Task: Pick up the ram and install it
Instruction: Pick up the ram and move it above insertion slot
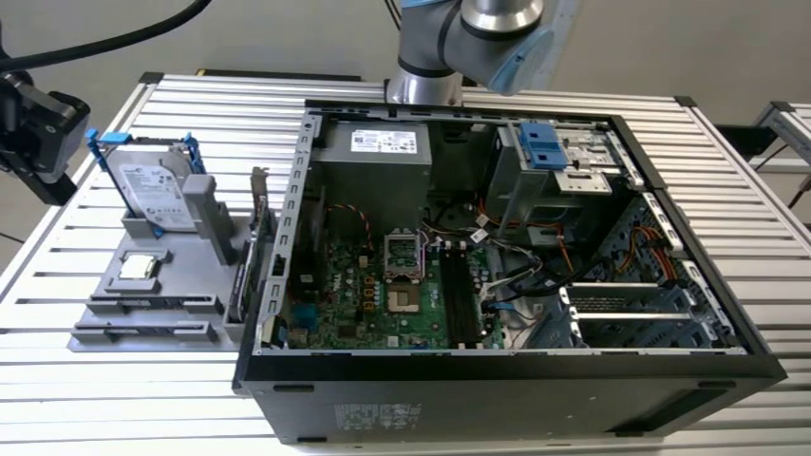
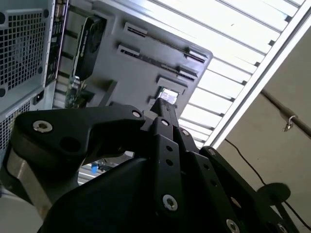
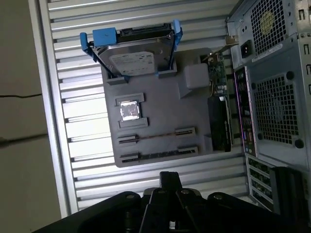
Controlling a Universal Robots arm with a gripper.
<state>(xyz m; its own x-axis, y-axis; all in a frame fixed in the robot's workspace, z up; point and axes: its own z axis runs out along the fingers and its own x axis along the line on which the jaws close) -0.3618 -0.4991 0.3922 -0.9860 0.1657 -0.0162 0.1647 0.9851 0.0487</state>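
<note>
1. The tool hangs over the desk just short of the grey fixture, touching nothing; its fingers are pressed together.
2. The ram appears to stand on edge in the fixture row nearest the tool, ungrasped and not yet installed; the row just beyond shows only a thin line, and whether it carries a stick cannot be told.
3. Risk at the fixture: the row's end brackets sit close against the ram; an off-centre descent would likely land on a bracket or the row wall rather than the board; a grip away from the middle could tilt the stick.
4. Neighbours: the processor chip lies just past the rows; the hard drive stands further on; the expansion card stands at the fixture's case side; a wide approach could knock any of them.
5. Risk at the case: the black slots lie deep inside with loose cables just beside; a cable could snag the ram or block seating; a skewed entry could jam.
6. Hidden: slot latch positions are too small to tell; the ram's lower edge is sunk in its row; the wrist views cut the case off at its rear panel.
</note>
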